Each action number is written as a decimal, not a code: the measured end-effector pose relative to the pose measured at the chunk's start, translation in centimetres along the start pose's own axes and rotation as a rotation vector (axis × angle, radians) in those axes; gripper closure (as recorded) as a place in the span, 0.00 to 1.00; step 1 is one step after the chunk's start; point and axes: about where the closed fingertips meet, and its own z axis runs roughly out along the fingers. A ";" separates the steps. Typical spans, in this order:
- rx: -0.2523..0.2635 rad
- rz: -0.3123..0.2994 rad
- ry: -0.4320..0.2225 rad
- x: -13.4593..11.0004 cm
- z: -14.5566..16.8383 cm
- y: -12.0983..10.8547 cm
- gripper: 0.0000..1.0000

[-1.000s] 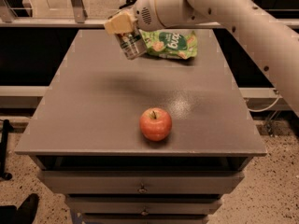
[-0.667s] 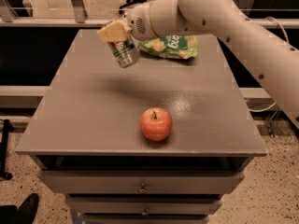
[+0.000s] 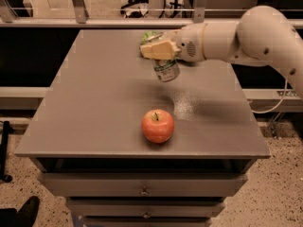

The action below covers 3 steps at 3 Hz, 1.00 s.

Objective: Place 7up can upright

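A grey drawer cabinet (image 3: 94, 108) stands under a white robot arm (image 3: 246, 37) that reaches in from the right. Beyond the round red apple (image 3: 157, 126), the arm's beige two-finger gripper (image 3: 161, 55) pinches the small silver-and-green aluminium 7up can (image 3: 166, 72), which hangs tilted above the cabinet top.

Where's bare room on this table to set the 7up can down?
The gripper, over the back middle of the table, is shut on the 7up can. The left half is bare, from the left edge across to the apple. A narrower bare strip runs between apple and right edge. Crowded: the back middle, where the green bag lies behind the gripper.
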 end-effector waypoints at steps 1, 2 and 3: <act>0.044 0.034 -0.089 2.5 -4.5 -1.9 1.00; 0.075 0.069 -0.205 3.7 -7.6 -3.3 1.00; 0.079 0.075 -0.285 4.4 -9.6 -4.2 1.00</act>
